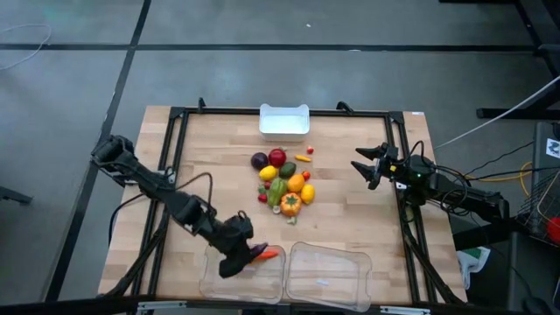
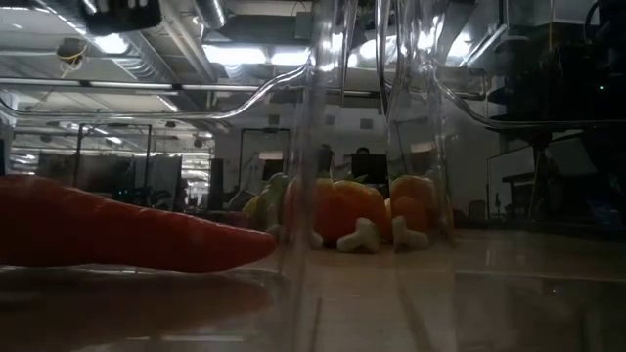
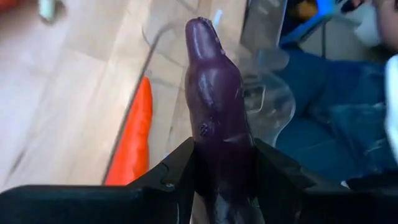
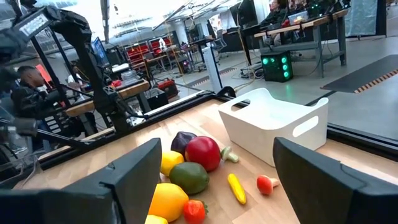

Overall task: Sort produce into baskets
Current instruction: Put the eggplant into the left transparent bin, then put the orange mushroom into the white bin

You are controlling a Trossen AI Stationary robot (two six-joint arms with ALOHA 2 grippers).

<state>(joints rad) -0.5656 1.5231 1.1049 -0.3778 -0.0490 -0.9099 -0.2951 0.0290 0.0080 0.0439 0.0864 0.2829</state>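
Observation:
My left gripper point(image 1: 236, 256) is over the left clear tray point(image 1: 219, 282) near the table's front edge, shut on a long purple eggplant point(image 3: 214, 93). An orange carrot point(image 1: 268, 255) lies in that tray beside the gripper; it also shows in the left wrist view point(image 3: 134, 140) and the low view point(image 2: 127, 235). The rest of the produce lies in a pile point(image 1: 284, 182) at the table's middle. The right clear tray point(image 1: 328, 278) lies beside the left one. A white bin point(image 1: 284, 120) stands at the far edge. My right gripper point(image 1: 371, 166) is open and empty at the right of the pile. My left gripper pinches the eggplant's near part point(image 3: 221, 155) between its two fingers point(image 3: 177, 171). The eggplant lies along the fingers and sticks out well past their tips, its narrow end point(image 3: 200, 28) pointing away over the tray. The gripper slants down from the table's left.
The pile holds a red apple point(image 4: 202, 152), yellow lemons point(image 4: 168, 200), a green pepper point(image 4: 189, 176), an orange pepper point(image 1: 290, 204) and small red pieces point(image 4: 266, 183). A black frame point(image 1: 175, 140) runs around the table. There is bare wood left and right of the pile.

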